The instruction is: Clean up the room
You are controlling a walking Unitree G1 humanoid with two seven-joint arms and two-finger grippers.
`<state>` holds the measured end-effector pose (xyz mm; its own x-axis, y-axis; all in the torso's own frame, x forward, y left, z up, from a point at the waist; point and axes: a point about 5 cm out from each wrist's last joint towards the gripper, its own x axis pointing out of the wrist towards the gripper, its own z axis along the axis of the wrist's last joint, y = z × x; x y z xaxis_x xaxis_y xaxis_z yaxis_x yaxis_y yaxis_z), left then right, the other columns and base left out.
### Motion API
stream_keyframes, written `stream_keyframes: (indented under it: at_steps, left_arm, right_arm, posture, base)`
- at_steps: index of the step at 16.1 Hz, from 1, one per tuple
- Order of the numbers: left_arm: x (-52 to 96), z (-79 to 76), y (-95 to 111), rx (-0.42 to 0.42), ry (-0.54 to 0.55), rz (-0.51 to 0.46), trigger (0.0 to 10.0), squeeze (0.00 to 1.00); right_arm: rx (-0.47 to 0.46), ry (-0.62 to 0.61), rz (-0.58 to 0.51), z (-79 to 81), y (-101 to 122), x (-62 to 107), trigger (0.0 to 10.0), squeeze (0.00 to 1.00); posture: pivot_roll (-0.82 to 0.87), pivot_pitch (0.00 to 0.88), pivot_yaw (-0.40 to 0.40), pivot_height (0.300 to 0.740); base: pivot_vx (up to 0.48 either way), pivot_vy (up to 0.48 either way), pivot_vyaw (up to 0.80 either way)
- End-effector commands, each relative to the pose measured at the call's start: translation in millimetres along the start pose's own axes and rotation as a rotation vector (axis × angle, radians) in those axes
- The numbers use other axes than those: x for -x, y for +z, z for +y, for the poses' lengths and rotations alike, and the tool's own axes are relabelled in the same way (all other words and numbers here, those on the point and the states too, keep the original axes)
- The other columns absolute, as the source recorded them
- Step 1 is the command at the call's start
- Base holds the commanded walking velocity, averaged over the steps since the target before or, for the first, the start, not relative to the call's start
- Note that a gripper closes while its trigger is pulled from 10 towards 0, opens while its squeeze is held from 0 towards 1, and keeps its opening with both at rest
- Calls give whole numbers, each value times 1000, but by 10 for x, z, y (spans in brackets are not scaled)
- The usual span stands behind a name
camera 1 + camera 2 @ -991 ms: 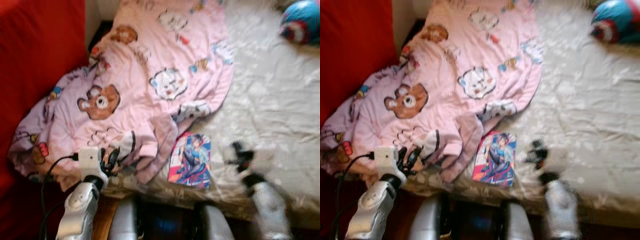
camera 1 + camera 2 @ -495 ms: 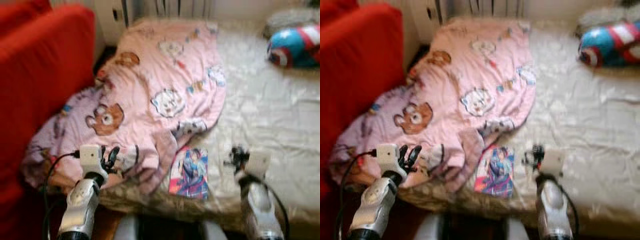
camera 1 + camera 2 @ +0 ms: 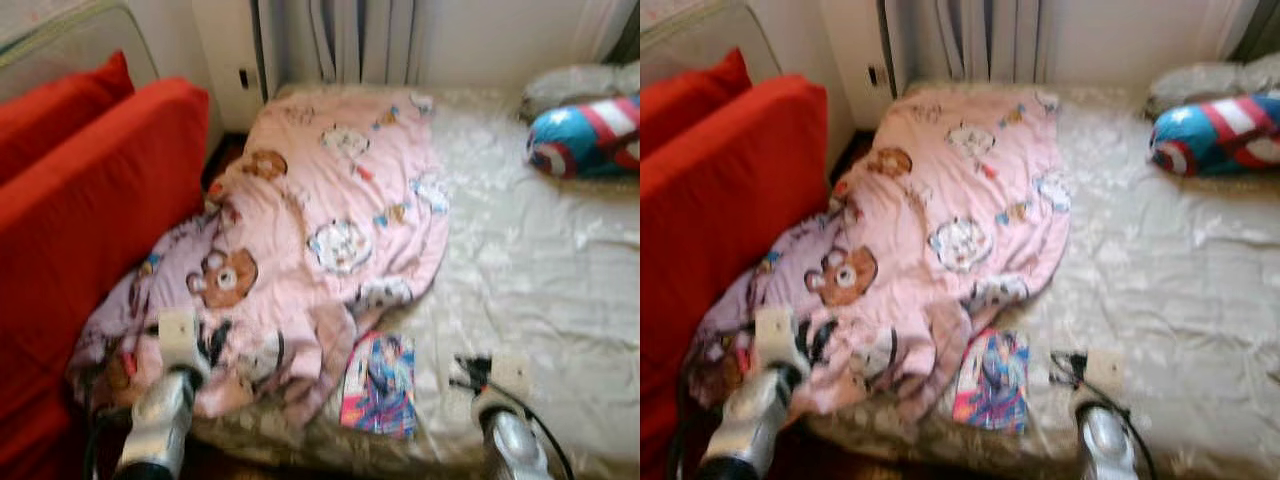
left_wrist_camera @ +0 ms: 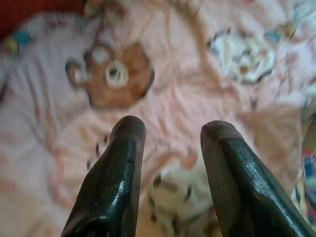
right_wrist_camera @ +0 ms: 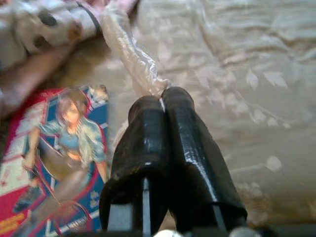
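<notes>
Left gripper (image 4: 170,133) spread wide over pink blanket (image 3: 340,200). Right gripper (image 5: 165,106) pressed together beside comic book (image 5: 54,158), above cream sheet (image 5: 237,74).

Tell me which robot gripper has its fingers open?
The left gripper: its two black fingers stand apart over the pink cartoon blanket. The right gripper, beside the comic book, is shut.

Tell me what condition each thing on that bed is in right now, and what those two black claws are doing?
Pink blanket: crumpled, heaped on the bed's left side.
Comic book: closed, flat on the sheet beside the blanket's edge.
Bed sheet: wrinkled, bare on the right.
Shield-pattern cushion: lying at the far right.
Left gripper: open, over the blanket.
Right gripper: shut, holding a clear plastic wrapper, beside the comic book.
</notes>
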<state>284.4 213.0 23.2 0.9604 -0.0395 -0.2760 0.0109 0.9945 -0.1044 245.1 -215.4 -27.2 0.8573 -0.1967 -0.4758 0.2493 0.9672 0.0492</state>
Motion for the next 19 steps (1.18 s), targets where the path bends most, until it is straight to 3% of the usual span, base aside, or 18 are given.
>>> stream_keyframes:
  at_steps: [1, 5, 10, 13, 16, 19]
  left_arm:
    - [67, 103, -176, -22, 24, 84, 10000, 0]
    - [193, 182, -513, -33, 54, 262, 10000, 0]
    - [345, 84, -857, -70, 53, 445, 10000, 0]
    - [413, 69, -957, -70, 67, 488, 10000, 0]
    - [453, 79, -1006, -56, 105, 508, 10000, 0]
    - [479, 101, -1031, -41, 135, 518, 10000, 0]
  right_arm:
    - [-3, -22, 79, -49, -181, 50, 10000, 0]
    - [21, -26, 190, -66, -415, 132, 10000, 0]
    - [44, -59, 336, -149, -722, 296, 10000, 0]
    - [34, -52, 351, -126, -780, 333, 10000, 0]
    - [80, -42, 364, -110, -820, 359, 10000, 0]
    - [102, -19, 366, -73, -826, 360, 10000, 0]
  posture:
    - [18, 76, 43, 740]
    - [13, 84, 48, 740]
    - [8, 89, 49, 740]
    - [3, 89, 52, 740]
    - [9, 92, 53, 740]
    - [5, 91, 52, 740]
  base:
    - [0, 0, 0]
    - [0, 0, 0]
    - [0, 0, 0]
    - [0, 0, 0]
    - [0, 0, 0]
    - [0, 0, 800]
